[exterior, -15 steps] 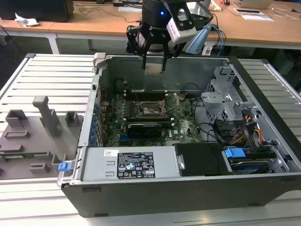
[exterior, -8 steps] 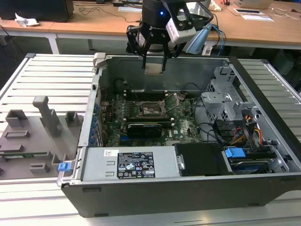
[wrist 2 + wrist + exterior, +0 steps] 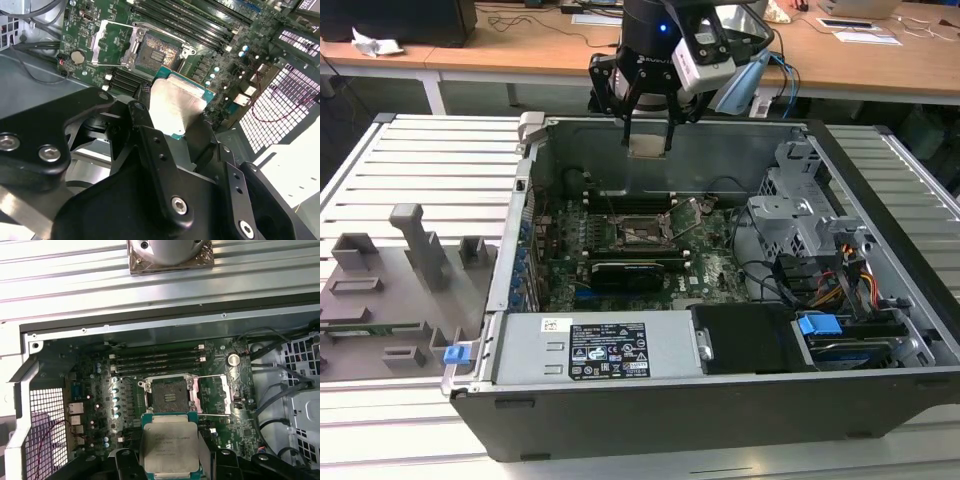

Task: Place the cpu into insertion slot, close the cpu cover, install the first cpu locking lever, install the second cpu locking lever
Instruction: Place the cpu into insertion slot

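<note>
Open computer case (image 3: 720, 410) on slatted table (image 3: 440, 160); power supply (image 3: 605, 347) inside; grey fixture tray (image 3: 380, 300) beside.

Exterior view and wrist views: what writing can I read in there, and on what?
Small pale beige-silver square cpu: faint printed lines, too small to read.
Black-and-white labels on the grey metal box: too small to read.
Nothing else legible.

Slatted grey worktable (image 3: 430, 160), wooden desks (image 3: 500, 55) behind, strewn with papers (image 3: 868, 36), cables (image 3: 535, 22)

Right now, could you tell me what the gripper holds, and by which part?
The gripper holds the cpu, pinched at two opposite edges between its fingers.
</note>
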